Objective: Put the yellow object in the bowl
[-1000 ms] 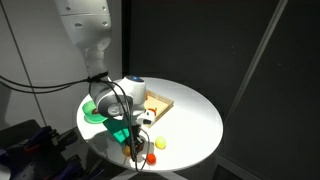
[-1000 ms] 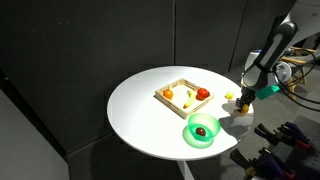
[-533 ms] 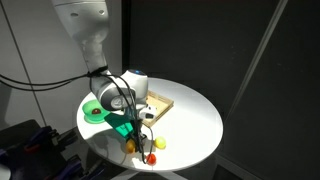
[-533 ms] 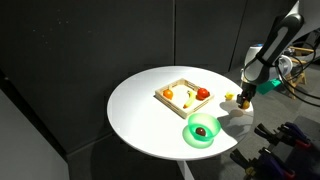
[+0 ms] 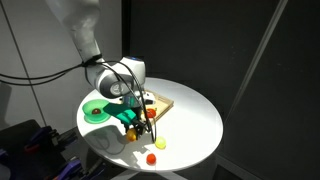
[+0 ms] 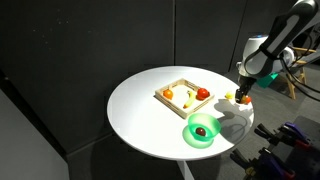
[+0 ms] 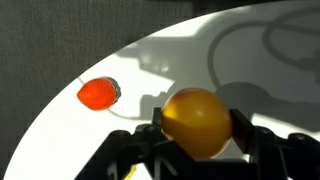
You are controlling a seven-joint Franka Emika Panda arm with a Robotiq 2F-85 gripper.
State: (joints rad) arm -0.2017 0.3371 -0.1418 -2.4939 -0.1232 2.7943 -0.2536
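The yellow object point(image 7: 197, 121), round and amber-yellow, fills the wrist view, clamped between the two black fingers point(image 7: 244, 130) of my gripper point(image 7: 198, 126). The gripper is shut on it and holds it above the white table point(image 7: 150, 60). In both exterior views the gripper point(image 5: 141, 124) point(image 6: 243, 96) hangs over the table's edge zone with the yellow object point(image 6: 243, 99) at its tips. The green bowl point(image 6: 188, 131) point(image 5: 88, 108) stands on the table a short way off; a small red ball point(image 6: 202, 130) lies in it.
A light-wood square tray point(image 6: 172, 102) point(image 5: 163, 102) with several small fruit pieces sits mid-table. A small red-orange piece point(image 7: 98, 94) point(image 5: 150, 158) and another yellow piece point(image 5: 160, 144) lie on the table below the gripper, near the rim. Dark curtains surround the table.
The gripper has lifted off the table with the yellow object in it and drifted toward the tray; the red-orange and second yellow pieces stay where they were.
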